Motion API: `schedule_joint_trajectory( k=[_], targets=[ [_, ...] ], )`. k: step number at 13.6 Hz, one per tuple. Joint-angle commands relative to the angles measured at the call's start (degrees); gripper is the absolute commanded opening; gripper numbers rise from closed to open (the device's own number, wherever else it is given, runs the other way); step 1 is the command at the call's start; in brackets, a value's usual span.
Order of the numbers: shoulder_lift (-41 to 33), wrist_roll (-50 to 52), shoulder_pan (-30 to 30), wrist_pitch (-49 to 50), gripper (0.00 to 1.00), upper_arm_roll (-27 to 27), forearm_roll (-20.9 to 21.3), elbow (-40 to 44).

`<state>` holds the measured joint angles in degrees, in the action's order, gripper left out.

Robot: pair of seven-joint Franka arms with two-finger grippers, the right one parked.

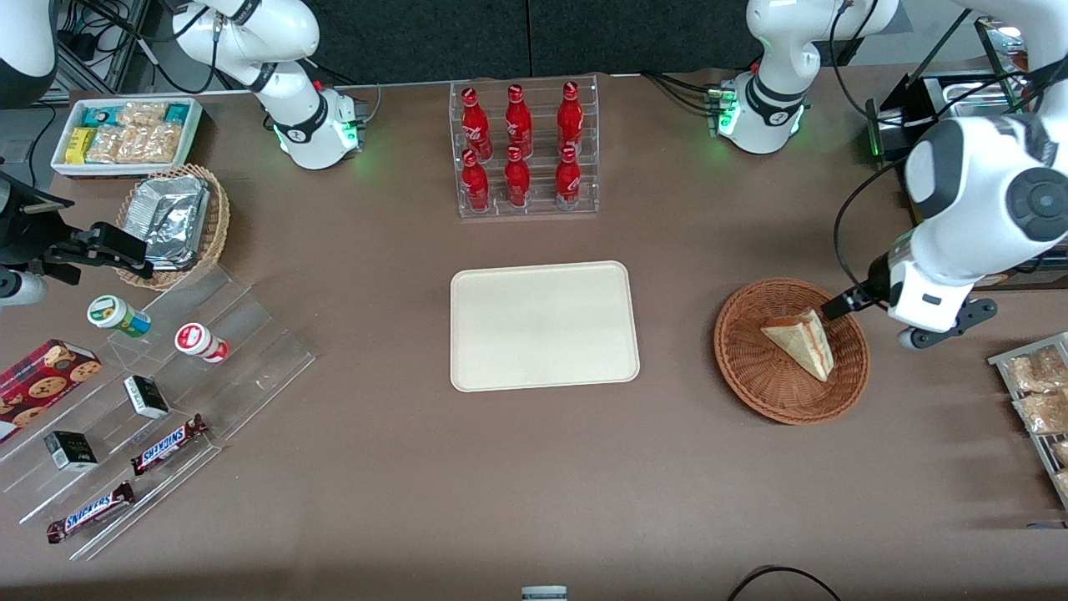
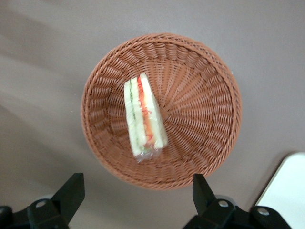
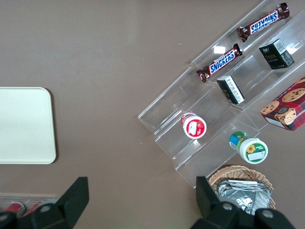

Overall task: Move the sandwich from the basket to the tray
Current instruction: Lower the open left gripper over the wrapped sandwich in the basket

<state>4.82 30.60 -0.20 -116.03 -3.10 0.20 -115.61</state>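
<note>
I am steering the left arm's gripper [image 2: 136, 193], which hangs above the basket [image 1: 751, 367] toward the working arm's end of the table, its fingers [image 2: 71, 191] spread wide apart and holding nothing. The sandwich [image 2: 143, 117] lies in the basket on its side, filling edge up. To grasp well, I judge I should centre over the wedge, turn so the fingers straddle its bread faces, then descend gently. The tray [image 1: 544, 325] waits mid-table, bare.

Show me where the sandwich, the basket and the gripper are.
sandwich [image 2: 144, 117], left wrist view, its cut edge.
basket [image 1: 743, 367], front view, its woven wall.
gripper [image 2: 138, 191], left wrist view, between its open fingertips, above the basket.
</note>
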Motion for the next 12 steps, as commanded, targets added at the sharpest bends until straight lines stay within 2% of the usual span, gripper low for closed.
schedule_joint_trajectory(
  k=[1,4,8,12],
  targets=[
    [0.63,5.25,-0.50,-4.98,1.00,0.20,0.32,-3.65],
    [1.59,7.44,-0.42,-6.31,1.00,0.20,0.50,-5.32],
    [2.82,10.62,-0.33,-14.91,1.00,0.29,0.59,-9.71],
    [4.32,12.81,-0.24,-18.53,1.00,0.29,0.59,-11.39]
  ],
)
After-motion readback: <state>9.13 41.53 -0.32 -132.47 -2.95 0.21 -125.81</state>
